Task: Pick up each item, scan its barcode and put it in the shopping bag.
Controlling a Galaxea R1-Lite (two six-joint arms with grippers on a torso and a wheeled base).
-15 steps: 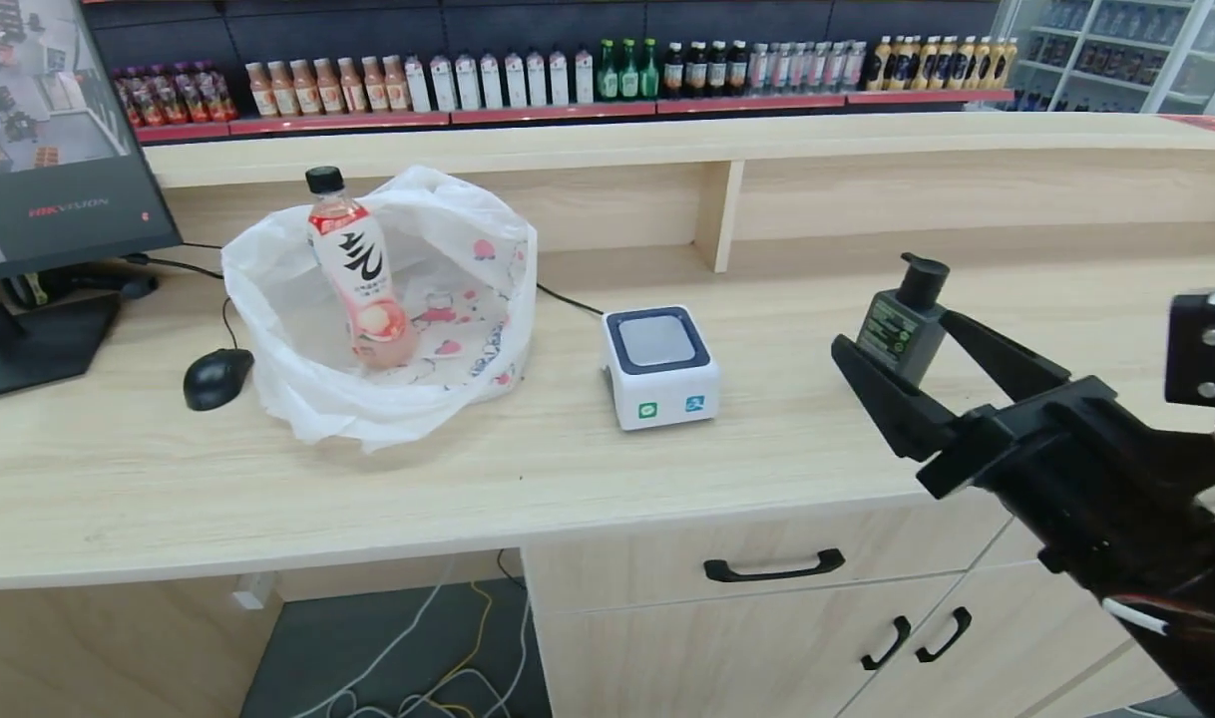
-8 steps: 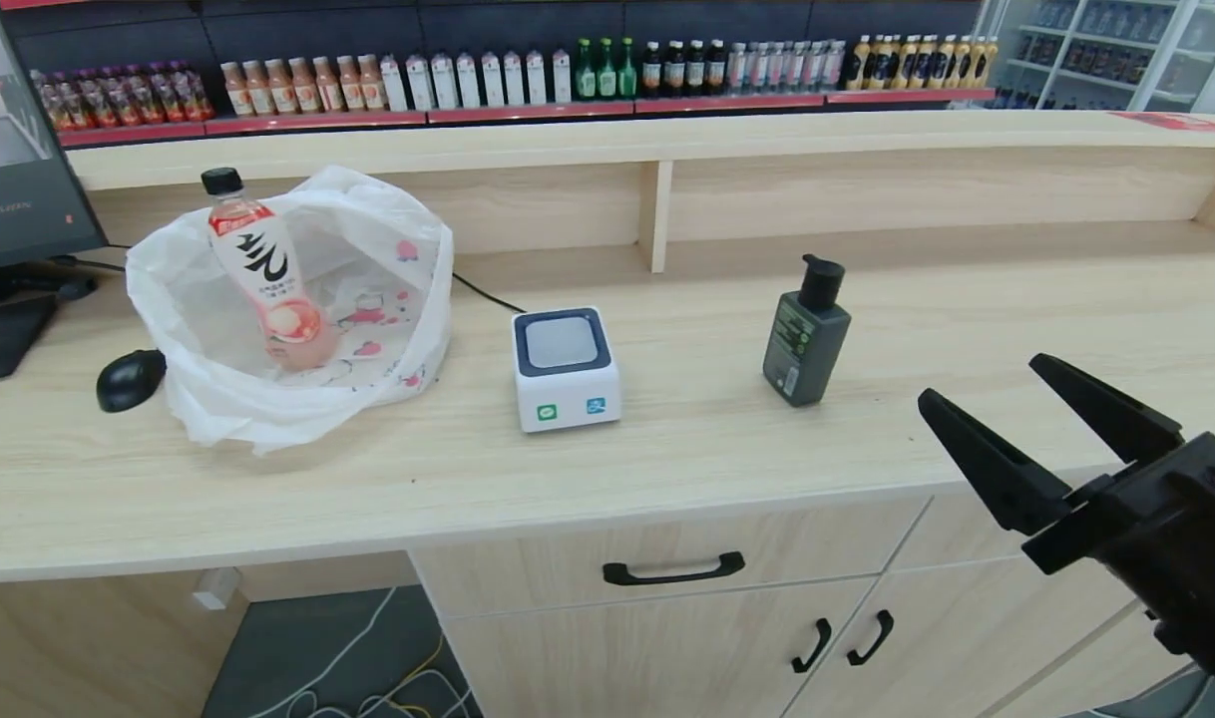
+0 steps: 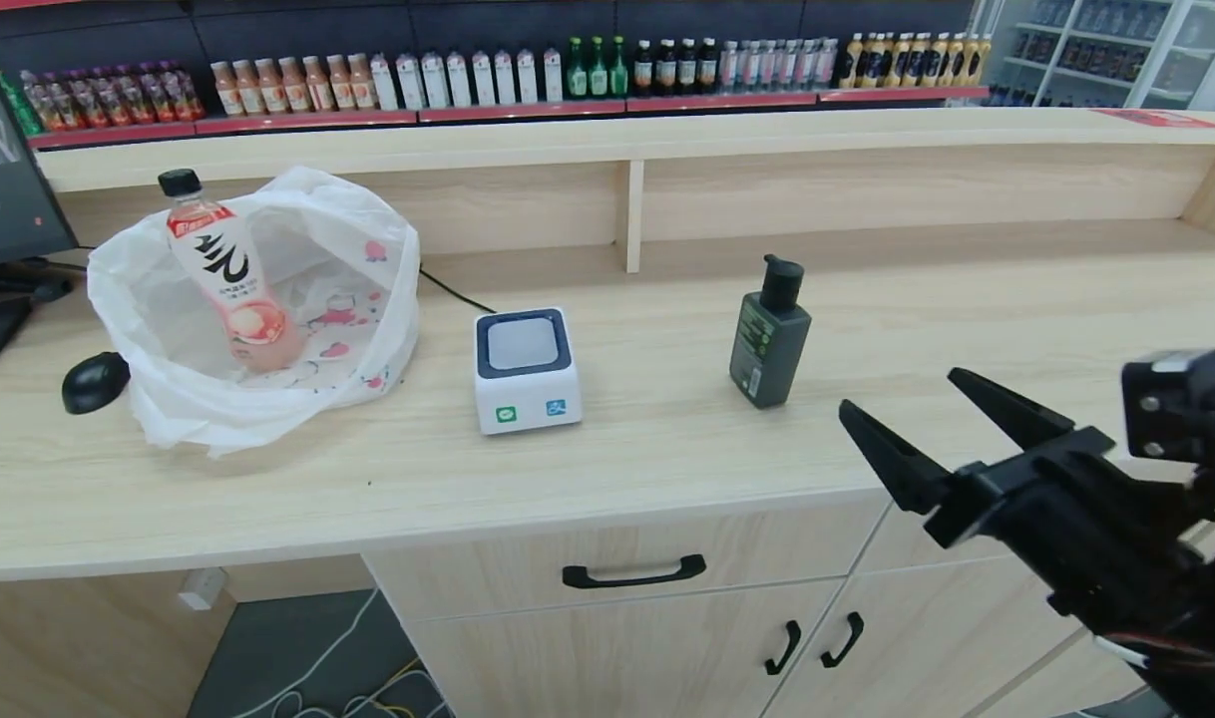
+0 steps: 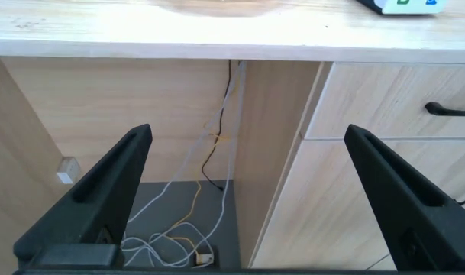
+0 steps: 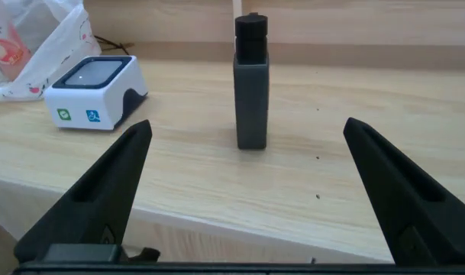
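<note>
Starting with the largest: what is carried by the counter [image 3: 667, 449]?

One white shopping bag [image 3: 169, 399] is set at its left end, with one pink drink bottle [image 3: 230, 284] leaned inside it. One white scanner [image 3: 525, 369] is placed between the bag and one dark pump bottle [image 3: 769, 334]. One black mouse [image 3: 94, 382] is found just left of the bag.

How is the pump bottle placed against the right gripper [image 3: 899, 391]?

It is stood upright on the counter, apart from the gripper and beyond it. In the right wrist view it is framed between the two spread fingers [image 5: 102, 183], by which nothing is gripped.

And the left gripper [image 4: 247, 130]?

It is held below the counter's edge, before the cupboard fronts [image 4: 385, 137], spread wide with nothing held.

Are labels seen?

Large dark characters are carried on the drink bottle, a printed label on the pump bottle, and two square icons, green and blue, on the scanner; the small print cannot be made out.
</note>
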